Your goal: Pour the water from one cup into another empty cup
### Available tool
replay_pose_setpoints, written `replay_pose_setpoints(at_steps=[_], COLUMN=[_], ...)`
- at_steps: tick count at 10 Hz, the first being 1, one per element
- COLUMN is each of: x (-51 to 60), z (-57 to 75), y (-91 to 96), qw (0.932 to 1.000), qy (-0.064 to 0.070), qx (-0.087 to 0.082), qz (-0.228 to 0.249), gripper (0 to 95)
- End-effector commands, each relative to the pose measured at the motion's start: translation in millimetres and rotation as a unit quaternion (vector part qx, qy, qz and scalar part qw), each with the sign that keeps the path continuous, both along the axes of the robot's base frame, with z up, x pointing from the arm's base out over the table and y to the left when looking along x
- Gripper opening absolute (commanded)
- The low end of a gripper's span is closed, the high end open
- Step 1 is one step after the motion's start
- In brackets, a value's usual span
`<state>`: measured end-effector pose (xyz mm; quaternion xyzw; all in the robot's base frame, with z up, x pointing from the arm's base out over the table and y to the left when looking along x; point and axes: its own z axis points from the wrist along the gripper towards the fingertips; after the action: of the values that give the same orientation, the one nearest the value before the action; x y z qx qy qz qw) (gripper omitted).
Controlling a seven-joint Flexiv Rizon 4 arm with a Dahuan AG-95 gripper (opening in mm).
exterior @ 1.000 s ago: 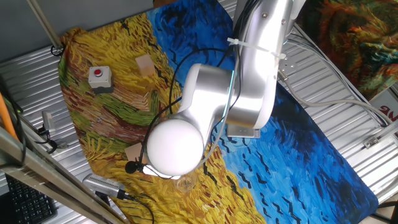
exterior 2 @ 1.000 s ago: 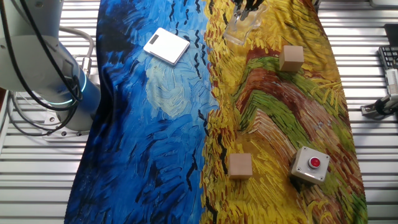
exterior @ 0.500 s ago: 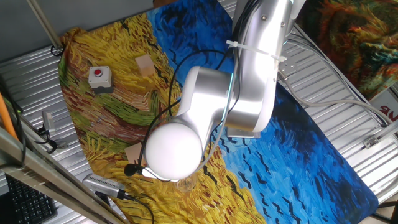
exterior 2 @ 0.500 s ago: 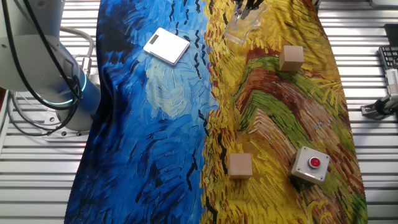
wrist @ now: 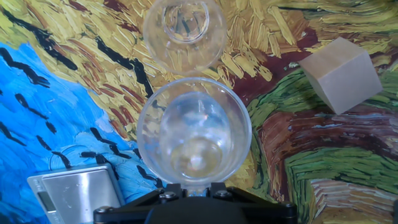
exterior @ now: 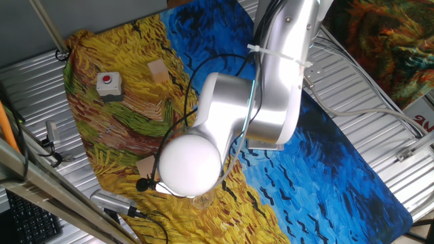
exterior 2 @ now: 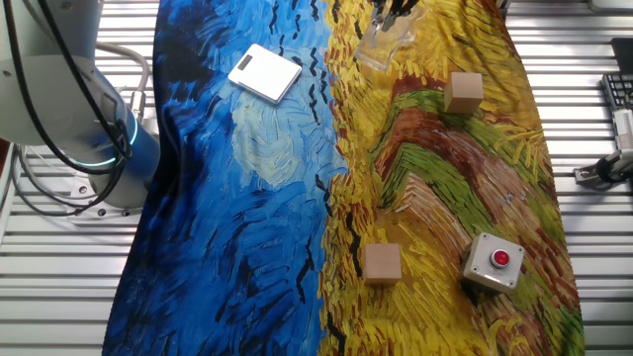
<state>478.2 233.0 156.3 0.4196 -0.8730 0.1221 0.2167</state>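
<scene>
In the hand view the taller clear tumbler [wrist: 194, 134] fills the middle, seen from above, upright. Glints of water [wrist: 196, 158] show at its bottom. My gripper [wrist: 191, 185] sits at the bottom edge with the jaws on either side of the tumbler's near wall, shut on it. The shorter clear cup [wrist: 185, 28] stands just beyond the tumbler, rims nearly touching, and looks empty. In the other fixed view the gripper [exterior 2: 394, 8] is at the top edge over the clear glass [exterior 2: 382, 44]. In one fixed view the arm hides the gripper; only some clear glass [exterior: 203, 199] shows below it.
A wooden cube [wrist: 341, 73] lies right of the cups, also in the other fixed view [exterior 2: 463, 92]. A white scale [exterior 2: 265, 72] lies to the left, near the tumbler [wrist: 74, 193]. A second cube [exterior 2: 382, 264] and a red-button box [exterior 2: 493, 262] sit far off.
</scene>
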Motion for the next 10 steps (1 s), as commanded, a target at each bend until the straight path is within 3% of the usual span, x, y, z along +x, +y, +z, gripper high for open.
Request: replay_pose_setpoints(at_steps=[1, 10], x=[0.3, 0.3], z=[-0.2, 0.5], y=[1.2, 2.7], qw=[1.0000, 0.9999], qy=[0.002, 0.009], qx=[-0.004, -0.014], qz=[0.000, -0.002], gripper=[0.0, 0.0])
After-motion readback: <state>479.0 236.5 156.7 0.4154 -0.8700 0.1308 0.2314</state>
